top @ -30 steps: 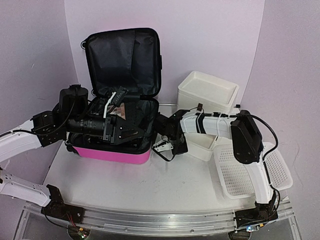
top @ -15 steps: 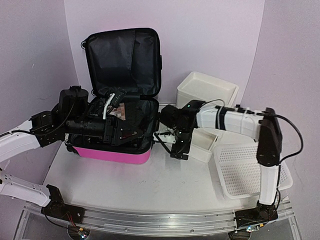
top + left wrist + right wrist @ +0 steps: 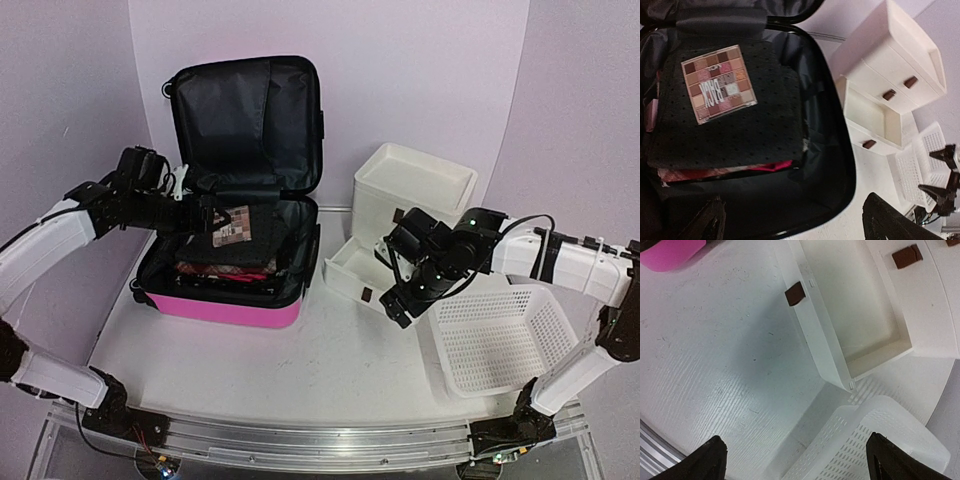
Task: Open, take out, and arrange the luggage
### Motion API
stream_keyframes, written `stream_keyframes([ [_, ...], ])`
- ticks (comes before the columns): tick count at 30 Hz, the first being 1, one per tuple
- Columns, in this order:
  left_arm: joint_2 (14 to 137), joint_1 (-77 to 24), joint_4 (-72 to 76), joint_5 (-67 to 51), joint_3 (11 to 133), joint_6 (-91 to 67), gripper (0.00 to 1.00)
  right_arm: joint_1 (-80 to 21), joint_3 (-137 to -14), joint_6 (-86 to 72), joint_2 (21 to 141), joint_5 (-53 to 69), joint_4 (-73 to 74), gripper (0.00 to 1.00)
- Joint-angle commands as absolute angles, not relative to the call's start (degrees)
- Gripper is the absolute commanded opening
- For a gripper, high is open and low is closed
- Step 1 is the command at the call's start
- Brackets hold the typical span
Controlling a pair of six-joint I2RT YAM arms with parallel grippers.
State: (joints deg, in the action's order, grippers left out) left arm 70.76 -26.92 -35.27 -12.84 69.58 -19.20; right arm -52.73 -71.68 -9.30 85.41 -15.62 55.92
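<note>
Luggage (image 3: 225,307): is lying open at the left rear of the table (image 3: 300,370), lid standing upright.
Contents: an eyeshadow palette (image 3: 719,82) is resting on a folded black dotted cloth (image 3: 740,132).
Left gripper (image 3: 797,222): is hovering over the open case, fingers spread wide, holding nothing.
Right gripper (image 3: 797,460): is hanging above the table beside the pulled-out drawer (image 3: 812,325), fingers wide apart, empty.
Mesh basket (image 3: 495,340): is sitting just right of that drawer.

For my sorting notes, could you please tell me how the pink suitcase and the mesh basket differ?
The suitcase is pink, hard-shelled, with a raised lid; the basket is white mesh, lidless. The suitcase holds folded clothes and a palette; the basket shows nothing inside. Both sit on the table.
</note>
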Motion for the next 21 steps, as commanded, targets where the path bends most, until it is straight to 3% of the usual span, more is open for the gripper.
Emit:
stream_keyframes([
  [1, 83.45, -19.62, -37.0, -17.39, 79.7, -17.74, 0.95, -52.35, -70.18, -16.47, 81.67, -13.32, 52.88, 0.98],
  [7, 103.19, -7.33, -34.91, -35.88, 90.78, -14.57, 0.9, -52.38, -68.23, -18.3, 77.12, -13.89, 52.82, 0.98],
  [10, 108.81, -4.67, -33.51, -46.67, 94.42, -14.27, 0.91, -52.3, -67.09, -18.67, 74.07, -13.21, 52.85, 0.98],
  [13, 110.58, -4.45, -31.97, -45.75, 95.41, -13.63, 0.96, -52.31, -65.92, -19.02, 71.68, -13.71, 52.83, 0.98],
  [21, 117.76, -3.5, -29.22, -51.04, 98.35, -14.71, 0.95, -52.36, -66.96, -18.55, 70.57, -13.44, 52.87, 0.98],
])
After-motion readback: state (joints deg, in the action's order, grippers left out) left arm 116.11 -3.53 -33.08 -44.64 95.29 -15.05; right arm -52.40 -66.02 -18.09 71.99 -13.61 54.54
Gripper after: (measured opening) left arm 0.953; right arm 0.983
